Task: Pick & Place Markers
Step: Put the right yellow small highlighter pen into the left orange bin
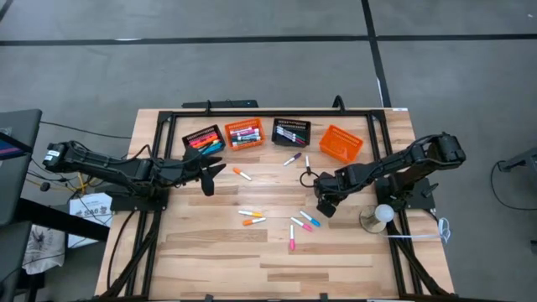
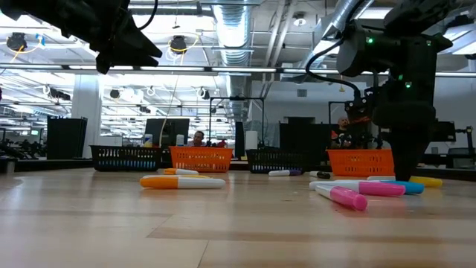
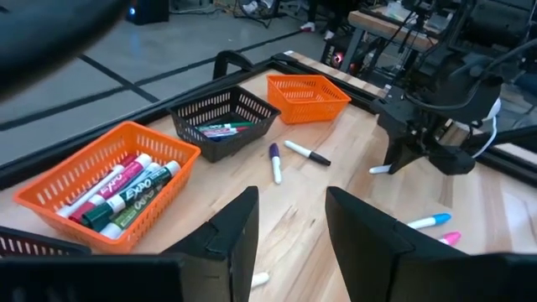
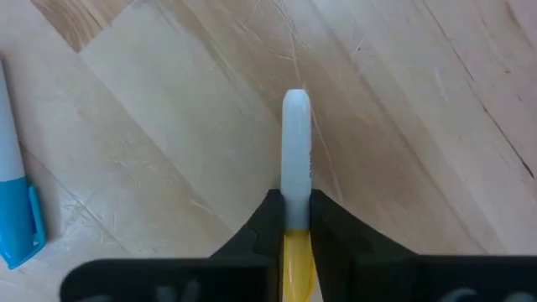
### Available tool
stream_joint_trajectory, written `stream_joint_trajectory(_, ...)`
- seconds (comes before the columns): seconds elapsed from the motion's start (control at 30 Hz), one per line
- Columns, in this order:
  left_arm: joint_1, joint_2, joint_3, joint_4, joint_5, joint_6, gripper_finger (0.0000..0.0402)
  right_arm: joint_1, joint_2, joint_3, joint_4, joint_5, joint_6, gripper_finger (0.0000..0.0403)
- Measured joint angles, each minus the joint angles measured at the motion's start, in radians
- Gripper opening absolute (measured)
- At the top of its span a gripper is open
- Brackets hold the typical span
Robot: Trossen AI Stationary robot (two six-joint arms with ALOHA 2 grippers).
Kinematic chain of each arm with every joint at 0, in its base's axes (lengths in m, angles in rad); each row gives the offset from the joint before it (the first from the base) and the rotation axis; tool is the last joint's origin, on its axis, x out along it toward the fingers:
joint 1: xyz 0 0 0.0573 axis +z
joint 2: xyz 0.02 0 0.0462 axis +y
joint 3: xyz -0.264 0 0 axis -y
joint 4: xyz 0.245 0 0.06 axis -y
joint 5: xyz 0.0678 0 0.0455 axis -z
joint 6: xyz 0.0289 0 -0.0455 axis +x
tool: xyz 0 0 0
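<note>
A pale wooden plank table (image 1: 210, 252) stands on grey concrete floor; ceiling ducts and desks fill the room behind. 4 slotted plastic baskets (image 1: 244, 134) line its far edge. The right gripper (image 4: 294, 220) is clenched on a white-barrelled, yellow-capped marker (image 4: 295, 143) lying flat right of centre, barrel pointing away from the fingers. The left gripper (image 3: 289, 218) hangs parted, holding nothing.

Table (image 1: 336, 260) pale wood (visible grain); baskets (image 1: 244, 133) slotted plastic.

The yellow-capped marker (image 4: 295, 159) vanishes between the right gripper (image 4: 294, 220) fingers, its cap end cut off; beside it, a blue-capped marker (image 4: 15, 193) is half out of frame.
</note>
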Motion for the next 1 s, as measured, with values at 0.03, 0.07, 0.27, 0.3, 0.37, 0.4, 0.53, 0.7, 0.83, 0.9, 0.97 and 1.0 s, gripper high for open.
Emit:
stream_joint_trajectory(0.03,0.0,0.0,0.0,0.0,0.0,0.008,0.0138,0.0,0.0,0.0,0.0,-0.001,0.001,0.0026)
stream_joint_trajectory(0.07,0.0,0.0,0.0,0.0,0.0,0.018,0.0138,0.0,0.0,0.0,0.0,-0.004,0.001,0.0026)
stream_joint_trajectory(0.27,0.0,0.0,0.0,0.0,0.0,0.028,0.0138,-0.005,-0.001,0.0,0.001,-0.022,0.025,0.0044)
stream_joint_trajectory(0.3,0.0,0.0,0.0,0.0,0.0,0.028,0.0138,-0.008,-0.002,0.0,0.001,-0.029,0.025,0.0043)
stream_joint_trajectory(0.37,0.0,0.0,0.0,0.0,0.0,0.028,0.0138,-0.014,-0.002,0.003,-0.002,-0.046,0.024,0.0038)
stream_joint_trajectory(0.4,0.0,0.0,0.0,0.0,0.0,0.028,0.0138,-0.019,-0.002,0.007,-0.006,-0.065,0.019,0.0035)
stream_joint_trajectory(0.53,0.0,0.0,0.0,0.0,0.0,0.028,0.0138,-0.038,-0.002,0.028,-0.007,-0.151,-0.036,0.003)
stream_joint_trajectory(0.7,0.0,0.0,0.0,0.0,0.0,0.028,0.0138,-0.068,-0.002,0.064,-0.051,-0.196,-0.09,0.0042)
stream_joint_trajectory(0.83,0.0,0.0,0.0,0.0,0.0,0.028,0.0138,-0.096,-0.002,0.107,-0.124,-0.238,-0.166,0.0039)
stream_joint_trajectory(0.9,0.0,0.0,0.0,0.0,0.0,0.028,0.0138,-0.113,-0.002,0.13,-0.161,-0.264,-0.212,0.0035)
stream_joint_trajectory(0.97,0.0,0.0,0.0,0.0,0.0,0.028,0.0138,-0.133,-0.002,0.154,-0.19,-0.295,-0.253,0.0034)
stream_joint_trajectory(1.0,0.0,0.0,0.0,0.0,0.0,0.028,0.0138,-0.143,-0.002,0.167,-0.2,-0.309,-0.27,0.0035)
